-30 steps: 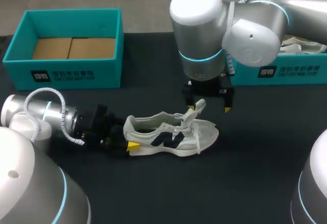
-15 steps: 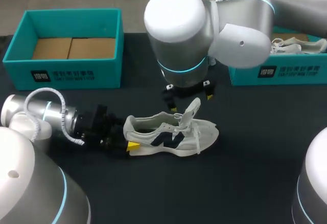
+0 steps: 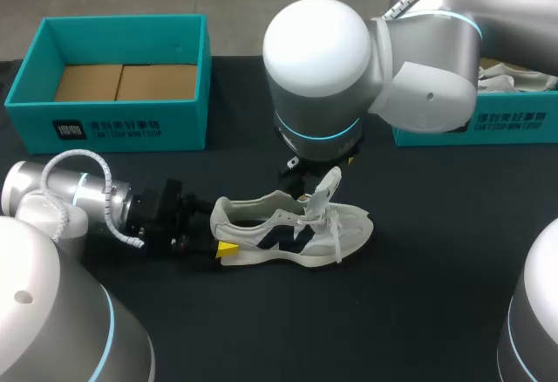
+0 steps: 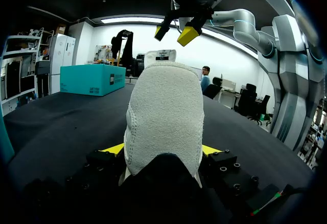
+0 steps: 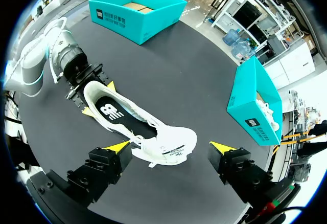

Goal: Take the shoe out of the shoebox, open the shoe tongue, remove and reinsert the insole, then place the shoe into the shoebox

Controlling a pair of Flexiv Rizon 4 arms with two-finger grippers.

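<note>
Two teal boxes stand on the black desk [image 3: 436, 251], well apart: the left box [image 3: 113, 129], bare cardboard at its bottom, at the far left, and the right box [image 3: 488, 125] at the far right, with a second shoe [image 3: 504, 72] partly showing inside. One white shoe [image 3: 292, 234] with dark side marks stands upright on its sole near the desk's middle, outside both boxes. Its long axis runs across the desk, heel toward my left arm and toe toward the right side. Its one tongue [image 3: 324, 188] is lifted up and leans toward the toe, and a dark insole [image 5: 117, 114] lies inside. There are two arms, each with one claw. The left claw [image 3: 218, 244] lies low along the desk and pinches the shoe's heel, one yellow tip on each side of it. The right claw [image 5: 169, 146] hangs over the tongue end of the shoe, its fingers spread wide, one on each side of the tongue and laces, gripping nothing.
</note>
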